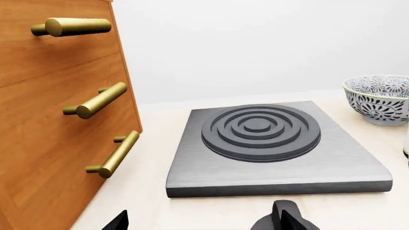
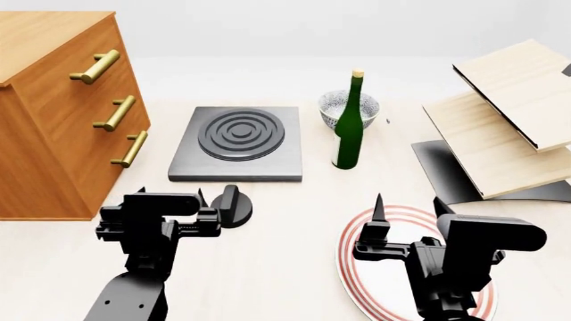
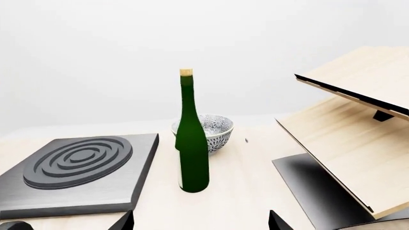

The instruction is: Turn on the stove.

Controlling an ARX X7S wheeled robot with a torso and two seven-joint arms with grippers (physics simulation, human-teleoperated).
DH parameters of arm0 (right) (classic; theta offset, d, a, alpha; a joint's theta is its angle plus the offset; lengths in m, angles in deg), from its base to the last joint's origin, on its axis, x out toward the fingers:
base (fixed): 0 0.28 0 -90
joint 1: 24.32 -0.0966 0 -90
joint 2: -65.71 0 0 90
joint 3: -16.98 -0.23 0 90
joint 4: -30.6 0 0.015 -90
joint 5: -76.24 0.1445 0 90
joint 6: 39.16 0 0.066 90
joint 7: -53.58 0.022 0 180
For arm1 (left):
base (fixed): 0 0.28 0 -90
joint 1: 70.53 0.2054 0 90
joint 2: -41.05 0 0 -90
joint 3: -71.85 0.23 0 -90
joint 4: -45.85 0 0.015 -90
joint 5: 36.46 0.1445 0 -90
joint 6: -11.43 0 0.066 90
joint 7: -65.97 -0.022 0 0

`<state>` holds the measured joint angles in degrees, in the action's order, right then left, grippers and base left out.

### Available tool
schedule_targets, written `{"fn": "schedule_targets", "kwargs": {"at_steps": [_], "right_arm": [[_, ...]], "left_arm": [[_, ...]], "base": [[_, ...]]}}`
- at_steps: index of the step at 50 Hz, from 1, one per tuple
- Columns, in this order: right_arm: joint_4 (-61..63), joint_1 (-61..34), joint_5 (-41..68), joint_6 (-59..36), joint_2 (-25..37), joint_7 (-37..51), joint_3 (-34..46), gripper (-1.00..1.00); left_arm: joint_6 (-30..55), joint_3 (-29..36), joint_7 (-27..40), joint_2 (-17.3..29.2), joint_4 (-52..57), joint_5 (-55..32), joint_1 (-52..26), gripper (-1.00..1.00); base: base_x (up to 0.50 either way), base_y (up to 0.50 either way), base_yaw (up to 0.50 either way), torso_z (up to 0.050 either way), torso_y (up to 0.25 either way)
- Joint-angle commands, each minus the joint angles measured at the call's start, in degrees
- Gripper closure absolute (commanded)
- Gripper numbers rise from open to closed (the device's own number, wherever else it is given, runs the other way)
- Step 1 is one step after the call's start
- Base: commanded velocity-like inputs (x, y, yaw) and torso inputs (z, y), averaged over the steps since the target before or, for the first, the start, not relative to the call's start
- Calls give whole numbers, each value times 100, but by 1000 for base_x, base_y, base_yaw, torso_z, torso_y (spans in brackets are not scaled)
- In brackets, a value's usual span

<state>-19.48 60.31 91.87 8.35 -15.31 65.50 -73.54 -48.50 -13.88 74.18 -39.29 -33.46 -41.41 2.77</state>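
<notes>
The stove (image 2: 267,160) is a flat dark grey hotplate with dark concentric rings, at the table's middle back. It also shows in the left wrist view (image 1: 345,163) and the right wrist view (image 3: 83,191). Its small black round knob (image 2: 230,207) lies on the table in front of the stove's near edge. My left gripper (image 2: 171,194) is open and empty just left of the knob. In the left wrist view the knob (image 1: 281,215) sits at one finger of the left gripper (image 1: 203,216). My right gripper (image 2: 408,207) is open and empty, also seen in its wrist view (image 3: 199,218).
A wooden drawer cabinet (image 2: 53,114) with brass handles stands left of the stove. A green bottle (image 2: 348,127) and a patterned bowl (image 2: 335,107) stand to the stove's right. A tilted wooden rack (image 2: 499,134) is at the far right. A red-rimmed white plate (image 2: 357,234) lies under my right gripper.
</notes>
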Motion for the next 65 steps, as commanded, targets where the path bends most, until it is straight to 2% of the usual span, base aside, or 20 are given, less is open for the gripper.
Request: {"fn": "schedule_targets", "kwargs": {"at_steps": [1,34,42,50,60,65], "right_arm": [[-80,85,17,135,45,23,42,-100],[-181,139,171,253,113,123,65,-100],[-203,163,206,300,142,142,44,-100],[-207,172,238,309,161,171,59,-100],[-216,178,310,318,183,204,17,-100],[-226,181,342,338,198,220,-17,-100]], "left_arm": [[-1121,151,77,12,-1593,233,-402,-100],[-3412,540,479,-417,-5271,491,-1330,-100],[-3475,713,439,-583,-5494,509,-1475,-100],[-3054,990,332,-739,-4855,491,-1270,-100],[-1910,1482,71,-673,-2716,414,-530,-100],[-758,1447,-129,-481,-1138,80,-307,-100]], "base": [[0,0,0,0,0],[0,0,0,0,0],[0,0,0,0,0],[0,0,0,0,0],[0,0,0,0,0],[0,0,0,0,0]]}}
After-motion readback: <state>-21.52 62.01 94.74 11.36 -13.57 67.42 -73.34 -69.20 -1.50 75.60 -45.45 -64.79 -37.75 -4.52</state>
